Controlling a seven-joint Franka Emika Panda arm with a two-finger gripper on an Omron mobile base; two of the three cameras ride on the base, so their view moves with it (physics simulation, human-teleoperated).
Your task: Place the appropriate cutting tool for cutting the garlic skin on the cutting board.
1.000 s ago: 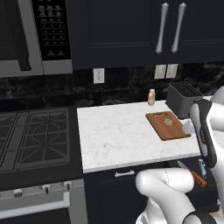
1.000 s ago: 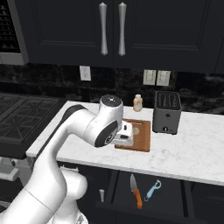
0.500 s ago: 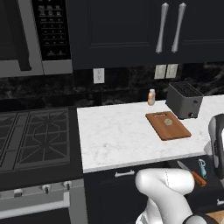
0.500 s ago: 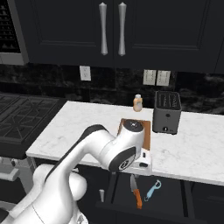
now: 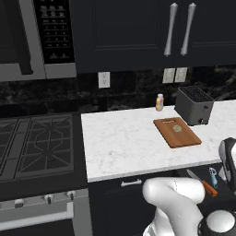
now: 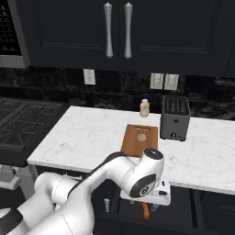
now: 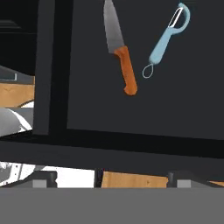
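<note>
The knife [image 7: 118,46] has a dull grey metal blade and smooth orange handle; the cutting board [image 5: 177,132] is matt reddish-brown wood.

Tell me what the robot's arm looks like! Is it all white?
Mostly. The arm is made of smooth, rounded glossy white shells, fat like tubes, with dark grey rings and a round dark grey cap at the joints. A flat white block sits at the wrist. Its tool ends in two small dark grey square fingertips. No cables show.
</note>
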